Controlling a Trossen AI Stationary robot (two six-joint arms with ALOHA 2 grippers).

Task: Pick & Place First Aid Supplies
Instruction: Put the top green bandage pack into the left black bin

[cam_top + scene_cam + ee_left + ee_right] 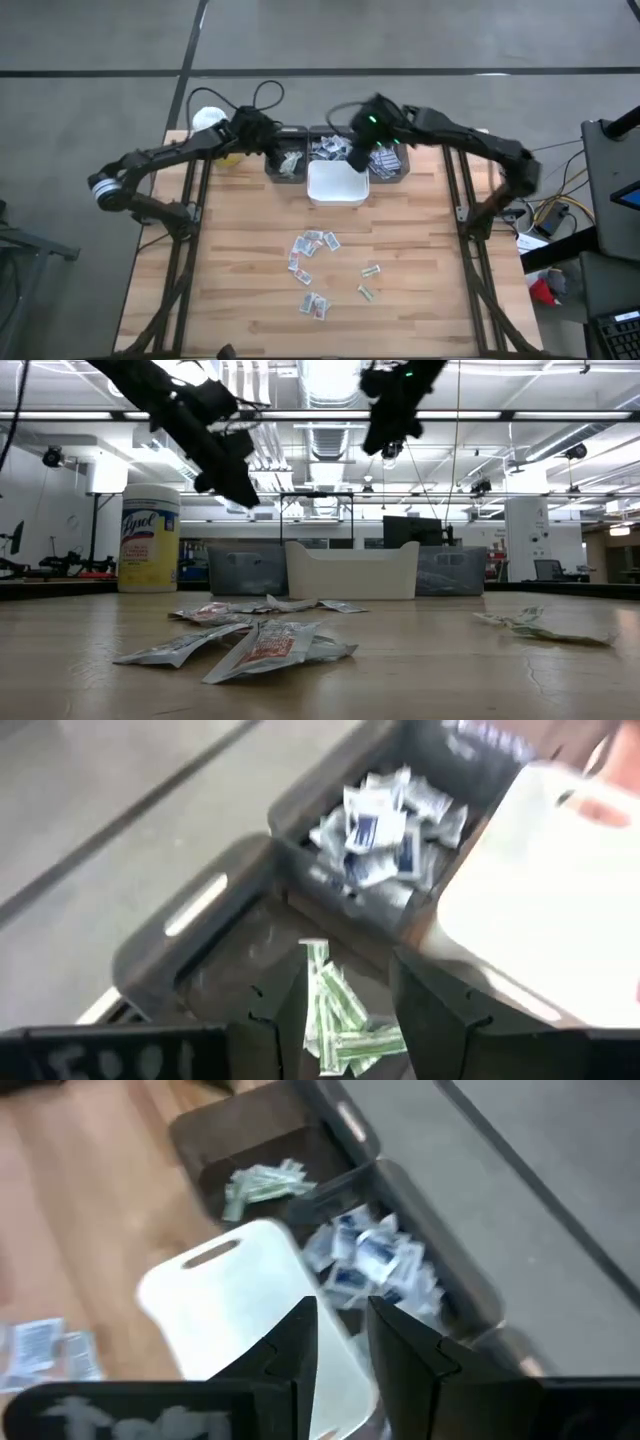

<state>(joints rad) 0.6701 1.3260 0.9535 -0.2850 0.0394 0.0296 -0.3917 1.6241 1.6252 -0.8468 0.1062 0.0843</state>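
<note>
The left gripper (345, 1010) hangs above the left grey bin (285, 165) at the far edge of the table (240, 290), its fingers (285, 1010) spread apart with nothing between them. Directly beneath it, on the floor of that bin, lies a small heap of green-printed packets (340, 1020).

The right gripper (340, 1350) hovers above the middle of the bin row, over the seam between the white bin (337, 185) and the grey bin (328, 148) behind it, which holds blue-printed packets (375, 1265). Its fingers (295, 1345) stand a narrow gap apart, and no packet shows between them; whether they are closing or simply released cannot be told.

Well in front of both grippers, towards the near edge of the table, loose packets (312, 247) lie scattered on the wood: a cluster with red print below the white bin, two green-printed ones (369, 280) off to the right gripper's side, and a few more (314, 305) nearer the edge. A yellow wipes canister (149, 538) stands at the far corner, beside the left arm.
</note>
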